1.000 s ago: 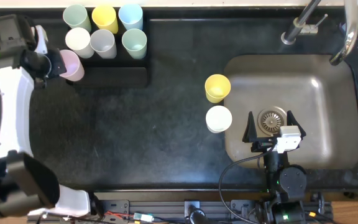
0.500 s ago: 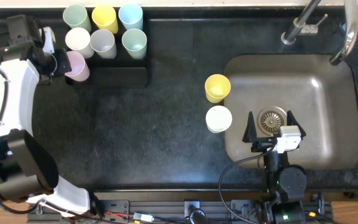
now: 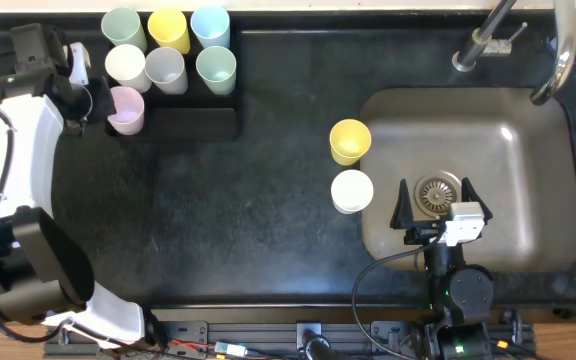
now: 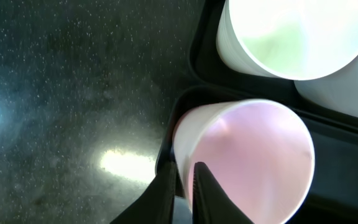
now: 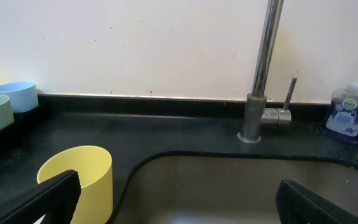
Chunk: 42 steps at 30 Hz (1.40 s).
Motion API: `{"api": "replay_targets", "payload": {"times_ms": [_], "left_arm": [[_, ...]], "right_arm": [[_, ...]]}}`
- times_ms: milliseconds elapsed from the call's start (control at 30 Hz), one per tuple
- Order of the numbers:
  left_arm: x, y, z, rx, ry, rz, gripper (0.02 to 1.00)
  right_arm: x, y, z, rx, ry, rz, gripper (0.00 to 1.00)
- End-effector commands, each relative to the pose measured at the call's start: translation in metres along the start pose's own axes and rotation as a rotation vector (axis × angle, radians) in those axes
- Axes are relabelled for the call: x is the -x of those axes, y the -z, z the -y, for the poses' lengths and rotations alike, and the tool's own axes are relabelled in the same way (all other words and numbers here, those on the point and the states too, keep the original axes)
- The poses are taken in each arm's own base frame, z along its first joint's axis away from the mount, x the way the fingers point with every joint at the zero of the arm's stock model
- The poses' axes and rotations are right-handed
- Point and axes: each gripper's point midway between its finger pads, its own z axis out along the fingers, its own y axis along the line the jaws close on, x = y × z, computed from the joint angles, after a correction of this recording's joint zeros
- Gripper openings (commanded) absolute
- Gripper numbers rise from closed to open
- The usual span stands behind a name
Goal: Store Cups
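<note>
Left hand (image 4: 184, 169) is slightly open around the rim of the pink cup (image 4: 247, 158), one finger inside and one outside. The cup sits upright in the left-end slot of the black tray (image 3: 198, 125), in the row nearest the arms. Right hand (image 3: 434, 198) is spread wide with nothing in it, hanging over the sink (image 3: 528, 130) by the drain, while a yellow cup (image 3: 350, 140) and a white cup (image 3: 352, 190) stand on the counter (image 3: 218, 220) just beside the sink's left rim.
</note>
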Motion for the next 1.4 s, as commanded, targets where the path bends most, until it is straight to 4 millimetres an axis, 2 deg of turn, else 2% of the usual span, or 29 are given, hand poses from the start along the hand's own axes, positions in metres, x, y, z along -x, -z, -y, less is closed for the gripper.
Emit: {"api": "replay_targets", "payload": {"times_ms": [33,100,167,200,300,400,467,500,567,633,700,733,767,833,933,967,1067,1133,1233,1400], "left_arm": [[-0.006,-0.004,0.004,-0.018,-0.020,-0.022,0.198],[-0.004,0.002,0.005,-0.019,-0.021,-0.006,0.255],[0.001,0.014,0.007,-0.021,-0.025,0.026,0.364],[0.007,0.031,0.008,-0.025,-0.020,0.070,0.492],[0.016,0.069,0.015,-0.059,-0.001,0.162,0.706],[0.022,0.121,0.035,-0.113,-0.001,0.283,0.855],[0.023,0.157,0.060,-0.149,-0.025,0.361,0.890],[0.021,0.189,0.090,-0.181,-0.042,0.423,0.925],[0.015,0.214,0.131,-0.232,-0.062,0.454,0.950],[0.006,0.223,0.170,-0.289,-0.078,0.447,0.967],[-0.005,0.223,0.210,-0.349,-0.107,0.410,0.976],[-0.020,0.214,0.250,-0.387,-0.135,0.343,0.974],[-0.030,0.207,0.270,-0.393,-0.153,0.300,0.974],[-0.051,0.191,0.304,-0.391,-0.196,0.219,0.974],[-0.082,0.164,0.343,-0.364,-0.250,0.102,0.972],[-0.105,0.145,0.363,-0.348,-0.282,0.022,0.969],[-0.134,0.117,0.385,-0.343,-0.332,-0.075,0.965],[-0.150,0.095,0.391,-0.314,-0.336,-0.128,0.961],[-0.159,0.075,0.395,-0.283,-0.348,-0.154,0.945],[-0.158,0.049,0.402,-0.254,-0.348,-0.130,0.899]], "right_arm": [[-0.003,0.000,0.002,-0.008,-0.011,0.003,0.998],[-0.003,0.000,0.002,-0.008,-0.011,0.003,0.996],[-0.003,0.000,0.002,-0.008,-0.011,0.003,0.998],[-0.003,0.000,0.002,-0.008,-0.011,0.003,0.998],[-0.003,0.000,0.002,-0.008,-0.011,0.003,0.996],[-0.003,0.000,0.002,-0.008,-0.011,0.003,0.993],[-0.003,0.000,0.002,-0.008,-0.011,0.003,0.998],[-0.003,0.000,0.002,-0.008,-0.011,0.003,0.998],[-0.003,0.000,0.002,-0.008,-0.011,0.003,0.998],[-0.003,0.000,0.002,-0.008,-0.011,0.003,0.996],[-0.003,0.000,0.002,-0.008,-0.011,0.003,0.998],[-0.003,0.000,0.002,-0.008,-0.011,0.003,0.998],[-0.003,0.000,0.002,-0.008,-0.011,0.003,0.996],[-0.003,0.000,0.002,-0.008,-0.011,0.003,0.996],[-0.003,0.000,0.002,-0.008,-0.011,0.003,0.996],[-0.003,0.000,0.002,-0.008,-0.011,0.003,0.996],[-0.003,0.000,0.002,-0.008,-0.011,0.003,0.996],[-0.003,0.000,0.002,-0.008,-0.011,0.003,0.998],[-0.003,0.000,0.002,-0.008,-0.011,0.003,0.998],[-0.003,0.000,0.002,-0.008,-0.011,0.003,0.996]]}}
